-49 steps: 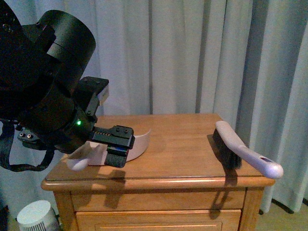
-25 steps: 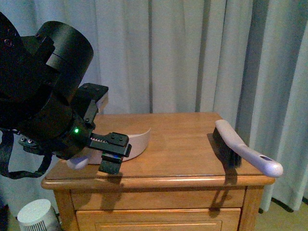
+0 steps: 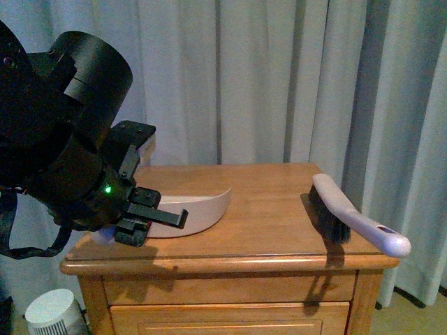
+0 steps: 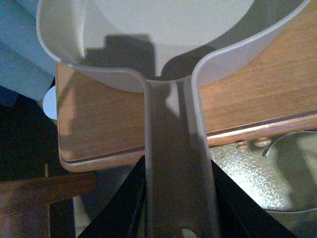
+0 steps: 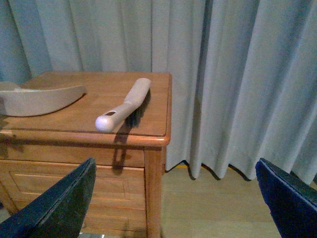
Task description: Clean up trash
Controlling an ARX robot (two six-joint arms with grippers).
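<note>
dustpan swung flatter over the nightstand, brush untouched

since half a second ago the left gripper (image 3: 155, 218) has slid back toward the near left corner of the nightstand (image 3: 265, 209). the beige dustpan (image 3: 201, 208) it carries now lies lower and flatter, and its curved lip reaches further toward the middle of the top. the brush (image 3: 357, 218) has not moved: it lies at the right edge, black bristles down, its white handle tip past the front corner.

the left wrist view adds what the front view hides. the black fingers (image 4: 123, 204) are pressed against both sides of the dustpan handle (image 4: 176, 148). the handle hangs off the table edge, and the pan's bowl is above the wood. a shiny metal pail (image 4: 265, 186) stands on the floor below. a white round object (image 3: 50, 312) sits by the nightstand's left foot.

the right wrist view shows the right gripper (image 5: 178, 198) well off the table. its two dark fingers (image 5: 63, 204) are spread wide, with nothing between them. it also shows the grey curtain (image 5: 237, 79) down to the wooden floor (image 5: 213, 208).

the paper trash cannot be seen in any view.
</note>
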